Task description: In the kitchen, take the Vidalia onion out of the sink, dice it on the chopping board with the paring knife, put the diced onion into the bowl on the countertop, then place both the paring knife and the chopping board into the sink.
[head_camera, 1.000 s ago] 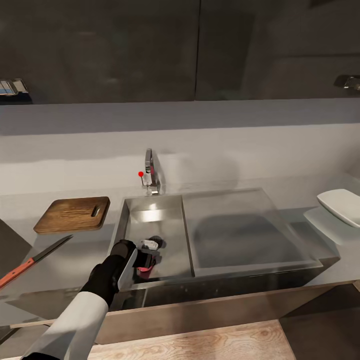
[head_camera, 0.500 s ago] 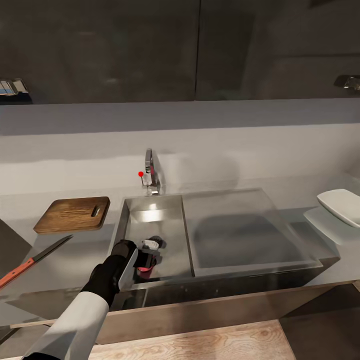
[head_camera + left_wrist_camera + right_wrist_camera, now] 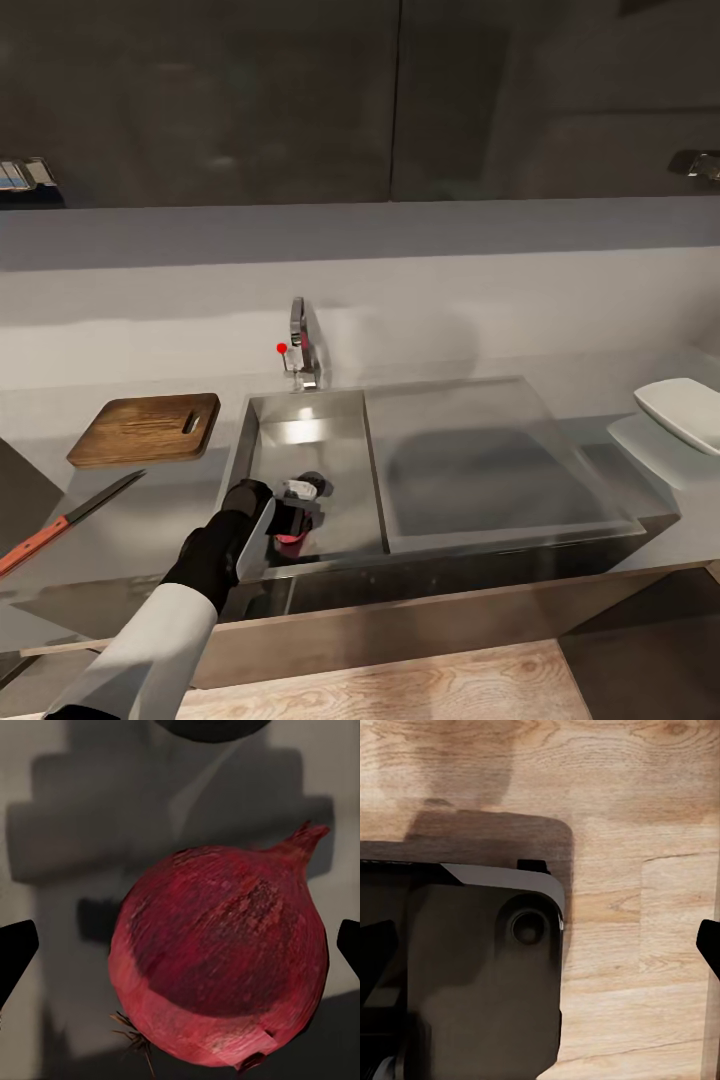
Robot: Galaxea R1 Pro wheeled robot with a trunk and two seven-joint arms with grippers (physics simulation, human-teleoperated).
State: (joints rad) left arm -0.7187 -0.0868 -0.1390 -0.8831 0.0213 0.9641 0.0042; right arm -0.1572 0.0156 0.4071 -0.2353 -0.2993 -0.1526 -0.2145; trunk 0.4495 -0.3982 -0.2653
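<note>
Almost nothing changes over last second: left gripper (image 3: 297, 515) stays low in sink (image 3: 300, 440) basin, only settles slightly. Fingers (image 3: 15, 952) spread apart, Vidalia onion (image 3: 219, 960) between them on basin floor, not squeezed yet. Judgement: closing comes next. Right gripper (image 3: 540, 956) hangs over wooden floor (image 3: 645, 832), fingers spread.

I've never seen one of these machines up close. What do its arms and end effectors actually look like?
In the head view, the left arm has a smooth white shell like a sleeve, then a black wrist section. Its left end effector is a blocky black unit with a pale grey panel. In the wrist views, the fingertips appear as plain black, angular wedges at the picture's edges. No cables or markings are visible.
</note>
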